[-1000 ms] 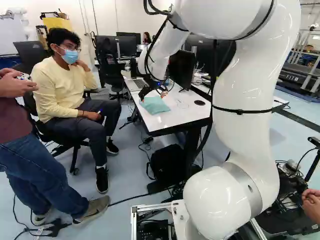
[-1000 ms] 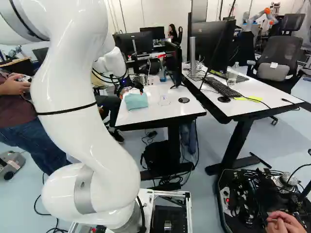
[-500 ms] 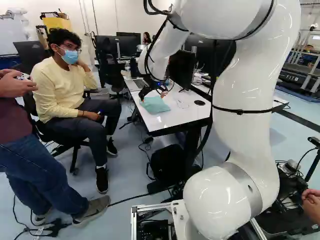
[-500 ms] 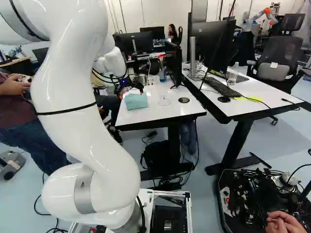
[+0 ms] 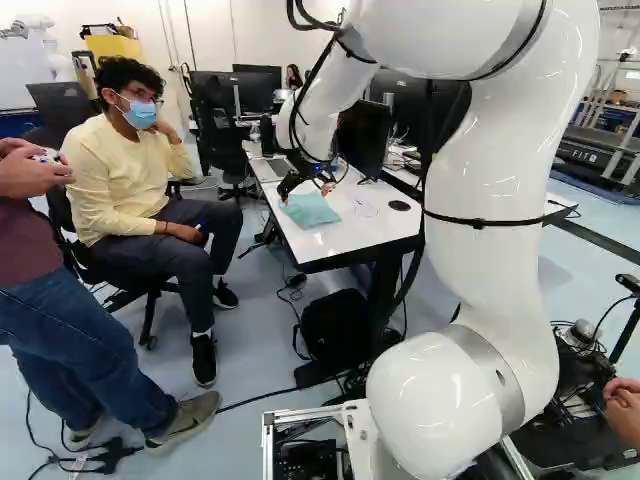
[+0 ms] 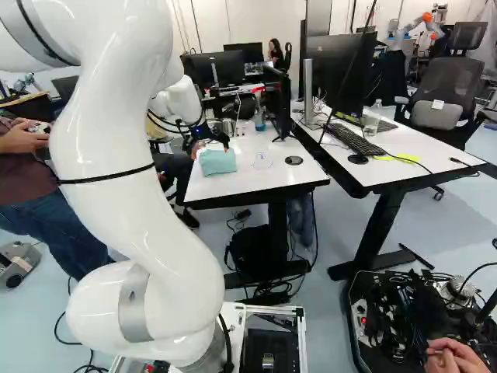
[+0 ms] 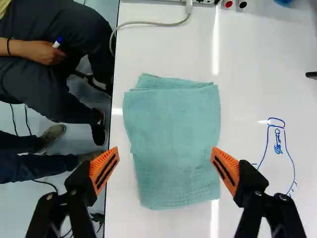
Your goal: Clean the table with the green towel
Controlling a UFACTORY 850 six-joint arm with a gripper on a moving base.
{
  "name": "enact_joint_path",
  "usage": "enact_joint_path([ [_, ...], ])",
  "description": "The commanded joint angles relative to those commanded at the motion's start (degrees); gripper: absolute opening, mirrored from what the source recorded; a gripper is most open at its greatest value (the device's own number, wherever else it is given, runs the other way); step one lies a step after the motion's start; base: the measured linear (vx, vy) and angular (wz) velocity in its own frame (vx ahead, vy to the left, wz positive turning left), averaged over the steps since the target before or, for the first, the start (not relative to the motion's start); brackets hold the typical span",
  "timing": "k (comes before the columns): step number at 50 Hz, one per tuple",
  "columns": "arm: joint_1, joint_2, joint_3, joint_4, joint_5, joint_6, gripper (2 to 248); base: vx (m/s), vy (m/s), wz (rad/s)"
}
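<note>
Two fingers of gripper (image 7: 165, 153) stand wide apart, holding nothing. Green towel (image 7: 173, 119) lies at left edge of table (image 7: 247, 74), left of blue drawing (image 7: 278, 142), position unchanged; grasp and wiping remain pending.

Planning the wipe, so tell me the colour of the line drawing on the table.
The drawing is blue, seen best in the wrist view.

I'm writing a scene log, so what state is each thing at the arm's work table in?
Green towel: folded, lying flat, not gripped
Jaws: open, set wide apart
Blue drawing: unwiped
Table: marked by the drawing
Spray bottle: upright
Arm: reaching over the table
</note>
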Motion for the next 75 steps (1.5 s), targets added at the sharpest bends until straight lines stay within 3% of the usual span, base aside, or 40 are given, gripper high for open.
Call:
enact_joint_path([
  [75,0.0,0.0,0.0,0.0,0.0,0.0,247,0.0,0.0,0.0],
])
